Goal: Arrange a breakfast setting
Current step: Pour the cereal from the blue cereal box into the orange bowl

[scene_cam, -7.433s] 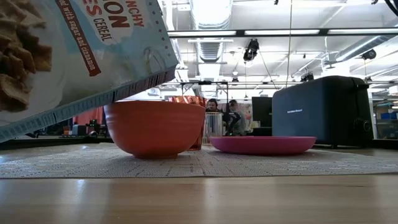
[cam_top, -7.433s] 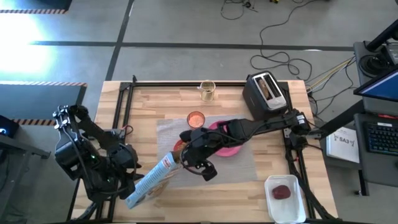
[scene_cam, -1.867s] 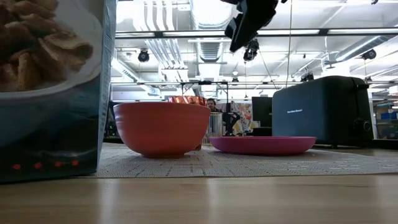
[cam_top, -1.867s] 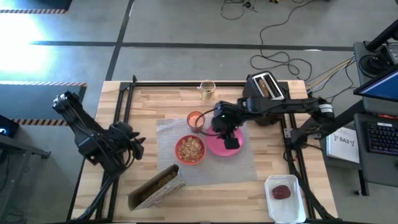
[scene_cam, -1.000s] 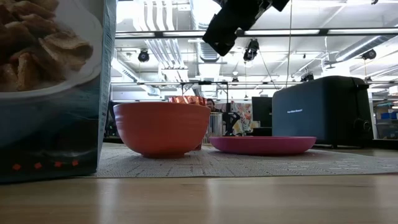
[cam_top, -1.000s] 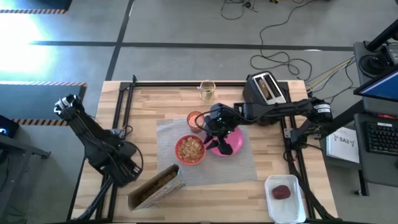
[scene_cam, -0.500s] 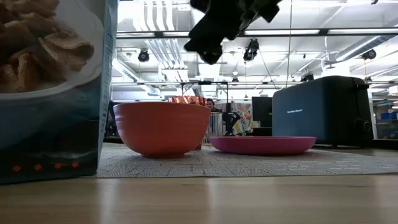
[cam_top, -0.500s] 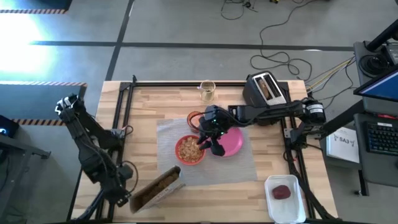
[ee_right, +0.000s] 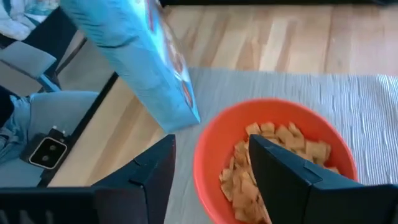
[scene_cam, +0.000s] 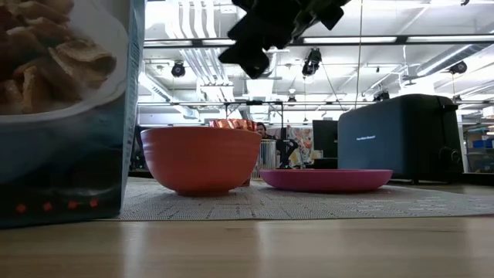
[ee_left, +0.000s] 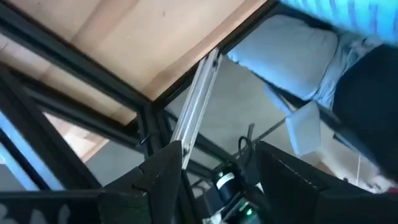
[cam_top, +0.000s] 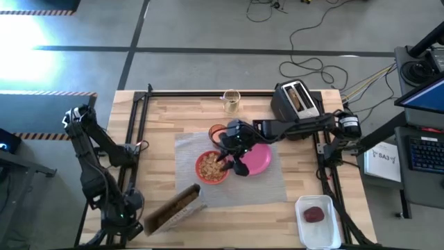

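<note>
right gripper point(cam_top: 231, 162): over bowl point(cam_top: 211, 167) of cereal, jaws open, empty | left gripper point(cam_top: 119, 217): off worktop point(cam_top: 159, 118) corner, jaws open | cereal box point(cam_top: 175, 209) standing

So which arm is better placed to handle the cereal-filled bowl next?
The right: its gripper, open, hovers over the red-orange bowl on the placemat. The left gripper sits off the table's near-left corner.

Ceiling strip lights point(scene_cam: 255, 41) glare behind me in the low view, silhouetting my arm; the cereal box point(scene_cam: 65, 108) up close blurs. Overhead is bright, with glare at the top left; my left wrist view smears.
</note>
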Motion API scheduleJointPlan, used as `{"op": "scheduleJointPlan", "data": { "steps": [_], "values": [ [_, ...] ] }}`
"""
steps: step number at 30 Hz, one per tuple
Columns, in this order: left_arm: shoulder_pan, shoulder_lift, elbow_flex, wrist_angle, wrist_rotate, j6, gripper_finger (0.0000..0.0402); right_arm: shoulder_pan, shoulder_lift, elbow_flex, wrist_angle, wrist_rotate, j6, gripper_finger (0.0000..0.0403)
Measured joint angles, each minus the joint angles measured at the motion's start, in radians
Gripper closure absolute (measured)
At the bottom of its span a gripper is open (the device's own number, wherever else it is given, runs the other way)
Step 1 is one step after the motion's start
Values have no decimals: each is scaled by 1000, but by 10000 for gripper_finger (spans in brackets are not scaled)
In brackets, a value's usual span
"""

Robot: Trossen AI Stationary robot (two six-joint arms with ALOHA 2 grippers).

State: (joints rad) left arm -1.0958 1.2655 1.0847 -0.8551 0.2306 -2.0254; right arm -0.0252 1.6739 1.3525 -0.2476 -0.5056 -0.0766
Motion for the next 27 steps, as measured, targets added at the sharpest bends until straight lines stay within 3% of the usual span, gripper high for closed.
{"op": "scheduleJointPlan", "data": {
  "steps": [10, 27],
  "values": [
    [-55, 0, 14, -101, 14, -8, 223, 71, 45, 0, 218, 0, 5, 202],
    [-58, 1, 14, -111, -40, -2, 226, 135, 155, -1, 402, 5, 39, 202]
  ]
}}
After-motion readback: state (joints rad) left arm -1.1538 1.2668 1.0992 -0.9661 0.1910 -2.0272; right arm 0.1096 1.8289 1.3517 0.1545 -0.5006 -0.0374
